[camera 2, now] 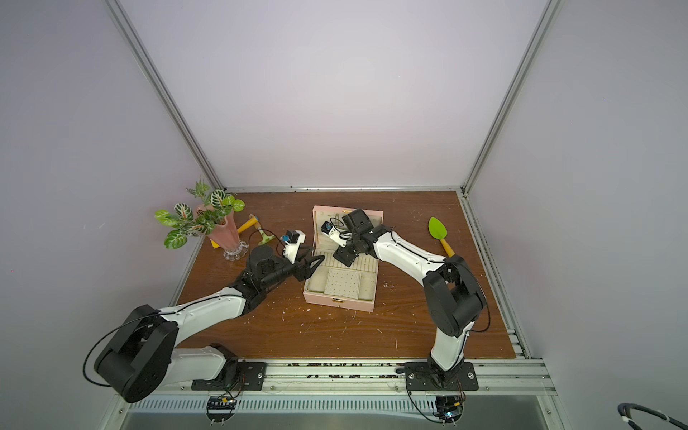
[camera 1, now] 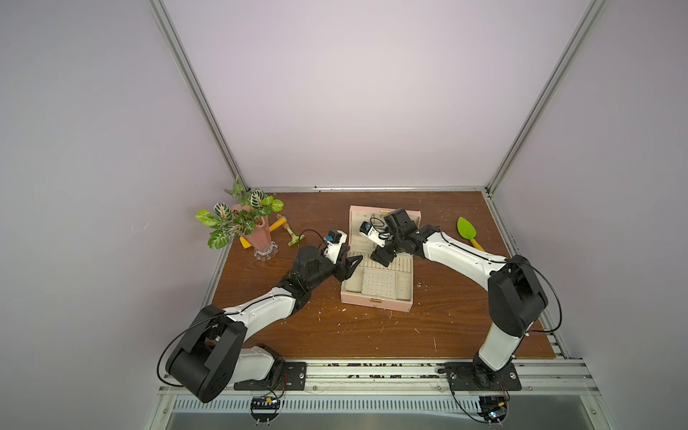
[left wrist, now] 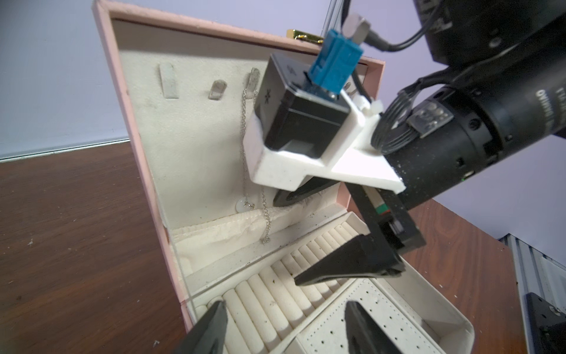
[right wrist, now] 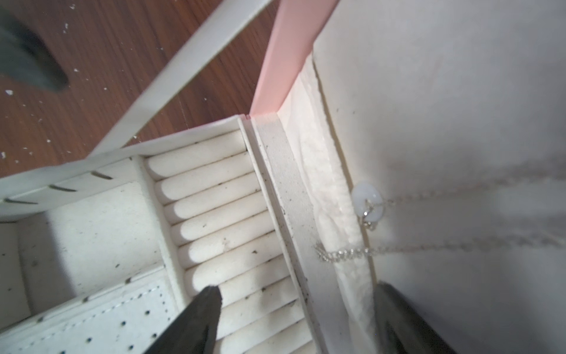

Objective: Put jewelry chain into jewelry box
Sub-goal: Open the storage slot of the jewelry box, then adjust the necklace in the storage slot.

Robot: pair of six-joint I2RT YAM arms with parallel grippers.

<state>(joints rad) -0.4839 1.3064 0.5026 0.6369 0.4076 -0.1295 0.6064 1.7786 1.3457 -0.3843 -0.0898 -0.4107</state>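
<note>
Here the chain [right wrist: 346, 253] hangs inside the raised lid [left wrist: 190, 128] of the box [camera 1: 376, 301], mid-frame; left jaws and right jaws gape wide, empty

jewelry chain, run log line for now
thin silvery jewelry chain: hangs on lid hook | pale pink rectangular jewelry box: open | left claw: open, empty | right claw: open, empty
</note>
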